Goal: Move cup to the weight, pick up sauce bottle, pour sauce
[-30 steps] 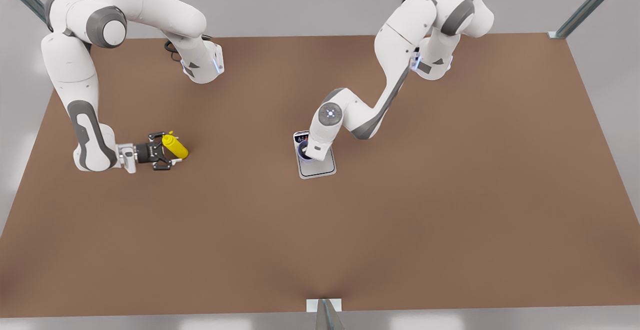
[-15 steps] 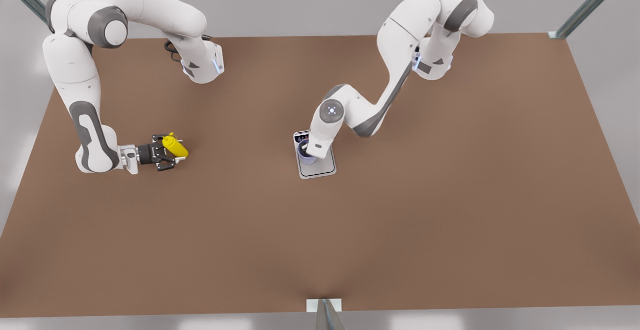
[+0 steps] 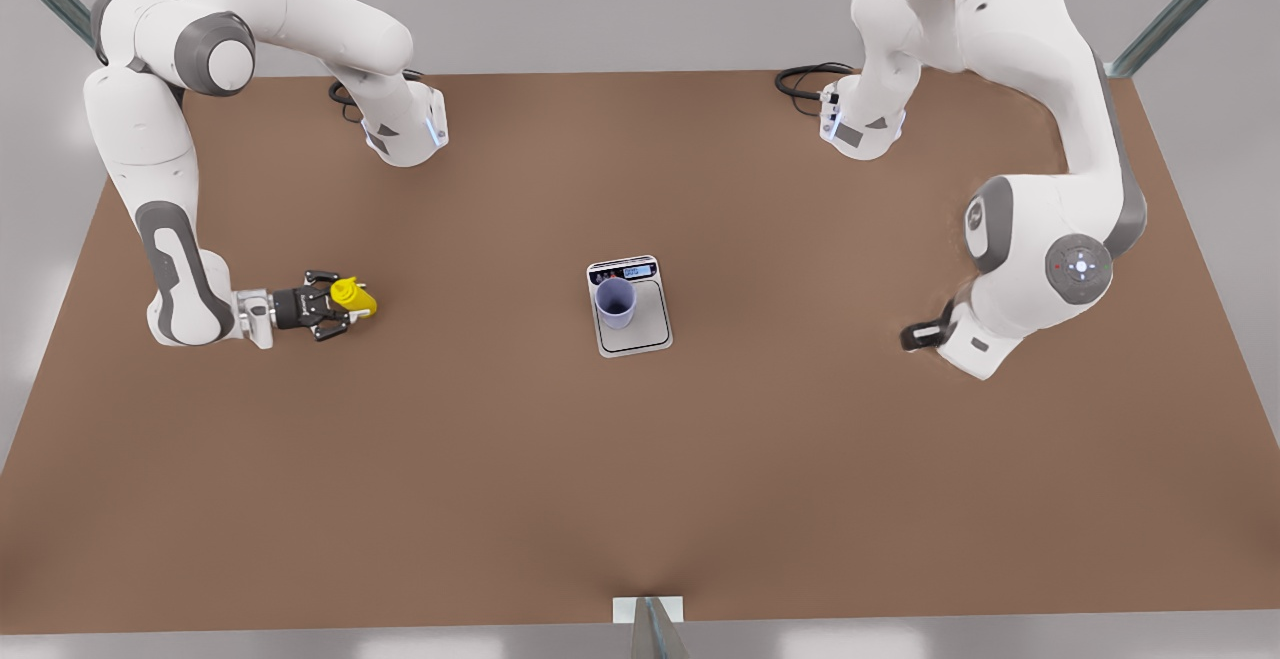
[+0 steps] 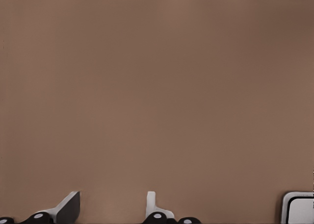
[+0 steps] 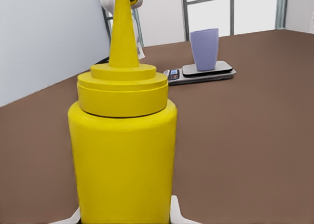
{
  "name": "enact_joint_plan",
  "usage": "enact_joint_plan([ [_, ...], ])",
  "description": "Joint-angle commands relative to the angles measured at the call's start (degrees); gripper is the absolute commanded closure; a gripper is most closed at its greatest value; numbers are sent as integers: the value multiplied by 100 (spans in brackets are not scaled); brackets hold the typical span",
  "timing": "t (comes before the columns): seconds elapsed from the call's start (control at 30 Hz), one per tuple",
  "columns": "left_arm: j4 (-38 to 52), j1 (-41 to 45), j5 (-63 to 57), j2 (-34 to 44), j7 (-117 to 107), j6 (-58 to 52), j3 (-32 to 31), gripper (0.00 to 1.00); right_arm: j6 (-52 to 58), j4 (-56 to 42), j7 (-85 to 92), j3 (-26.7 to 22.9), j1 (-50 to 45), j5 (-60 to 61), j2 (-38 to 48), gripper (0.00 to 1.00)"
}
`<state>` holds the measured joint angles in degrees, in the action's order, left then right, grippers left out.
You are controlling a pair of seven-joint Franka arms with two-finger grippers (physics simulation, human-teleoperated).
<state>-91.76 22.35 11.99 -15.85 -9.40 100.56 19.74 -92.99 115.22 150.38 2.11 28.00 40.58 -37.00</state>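
Note:
The lavender-blue cup (image 3: 615, 302) stands upright on the weight (image 3: 650, 331), a flat silver scale at the table's middle; both also appear far off in the right wrist view, the cup (image 5: 204, 48) on the weight (image 5: 218, 68). My right gripper (image 3: 333, 307), at the front view's left, is shut on the yellow sauce bottle (image 3: 352, 296). The sauce bottle (image 5: 122, 150) stands upright between the fingers (image 5: 178, 213), nozzle up. My left gripper (image 3: 915, 336) hangs open over bare table at the front view's right, far from the cup, with nothing between its fingers (image 4: 68, 209).
A corner of the weight (image 4: 299, 209) shows in the left wrist view. Both arm bases (image 3: 405, 129) sit at the table's far edge with cables beside them. Metal frame posts (image 3: 1180, 9) stand at the corners. Wide bare tabletop surrounds the scale.
The left arm let go of the cup and swung away to the front view's right. The right gripper closed on the sauce bottle, which now looks shorter from above.

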Motion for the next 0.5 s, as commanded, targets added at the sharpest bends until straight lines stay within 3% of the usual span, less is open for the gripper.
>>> enact_joint_plan([
  [0.0, 0, -624, -12, 82, 0, -10, -531, 0, 0, 0, 0, 0, -5, 2, 0, 42],
  [0.07, 0, -1627, -1287, 206, 255, 69, -1648, 0, 0, 0, -9, 0, -13, 20, 0, 43],
  [0.1, 150, -1936, -1260, 21, 369, 69, -1878, 0, 0, 0, -9, 0, -13, 38, 0, 44],
  [0.33, 351, -1953, -1260, -40, 730, 78, -1772, 0, 518, -202, -219, -9, 57, 134, 62, 45],
  [0.47, 607, -1953, -1260, -269, 730, 78, -1781, 0, 633, -1133, -2126, -9, -391, 143, 510, 44],
])
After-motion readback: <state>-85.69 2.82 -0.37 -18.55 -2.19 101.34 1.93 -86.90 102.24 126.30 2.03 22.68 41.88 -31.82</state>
